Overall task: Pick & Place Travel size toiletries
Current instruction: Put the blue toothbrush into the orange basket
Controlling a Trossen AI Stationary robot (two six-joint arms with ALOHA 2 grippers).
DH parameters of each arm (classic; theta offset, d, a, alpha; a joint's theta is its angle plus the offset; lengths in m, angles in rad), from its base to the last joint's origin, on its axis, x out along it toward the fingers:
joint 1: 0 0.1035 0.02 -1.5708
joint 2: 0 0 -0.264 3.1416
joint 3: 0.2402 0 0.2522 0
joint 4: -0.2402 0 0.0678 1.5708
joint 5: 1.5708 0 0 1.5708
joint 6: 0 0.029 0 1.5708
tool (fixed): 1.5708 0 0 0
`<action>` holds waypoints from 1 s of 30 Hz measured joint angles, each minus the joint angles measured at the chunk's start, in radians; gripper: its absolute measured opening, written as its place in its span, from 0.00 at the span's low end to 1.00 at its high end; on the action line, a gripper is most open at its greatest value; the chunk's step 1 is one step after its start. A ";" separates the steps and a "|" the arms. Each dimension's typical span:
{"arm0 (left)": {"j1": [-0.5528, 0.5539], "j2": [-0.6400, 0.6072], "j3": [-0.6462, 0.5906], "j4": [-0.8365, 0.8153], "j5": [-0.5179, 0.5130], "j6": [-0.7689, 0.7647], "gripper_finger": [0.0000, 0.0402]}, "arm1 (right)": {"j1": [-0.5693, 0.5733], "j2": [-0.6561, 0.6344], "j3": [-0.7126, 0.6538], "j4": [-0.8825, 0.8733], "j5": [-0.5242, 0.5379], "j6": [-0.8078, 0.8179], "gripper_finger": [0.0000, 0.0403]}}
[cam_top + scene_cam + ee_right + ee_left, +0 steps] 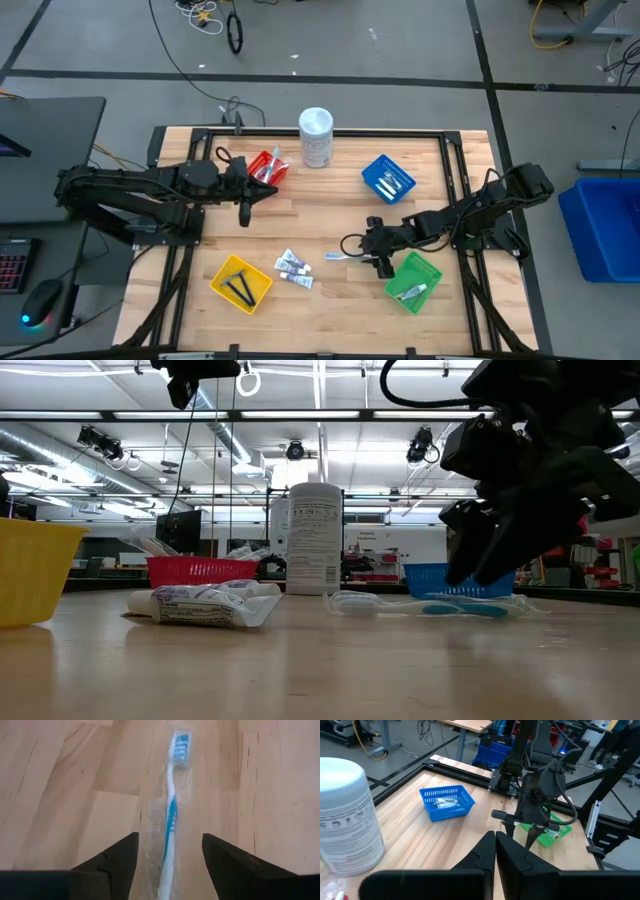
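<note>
Toothbrush [171, 815] between open right hand [170, 860], blue basket [388, 180] holding packets, left hand [495, 860] closed.

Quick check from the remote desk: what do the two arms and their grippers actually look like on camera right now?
Both arms are dark, nearly black, jointed segments with black cables looping alongside. The left gripper ends in two matte black fingers with angular, wedge-like faces. The right gripper has similar black fingers, flat-sided and tapering to the tips. No markings or coloured trim are visible on either.

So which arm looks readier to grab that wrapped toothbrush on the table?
The right. Its gripper hangs over the toothbrush with open fingers on either side, while the left gripper is across the table by the red basket.
</note>
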 joint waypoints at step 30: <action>0.000 0.000 0.000 0.000 -0.008 -0.011 0.03 | 0.005 0.073 -0.002 0.051 0.004 -0.046 0.58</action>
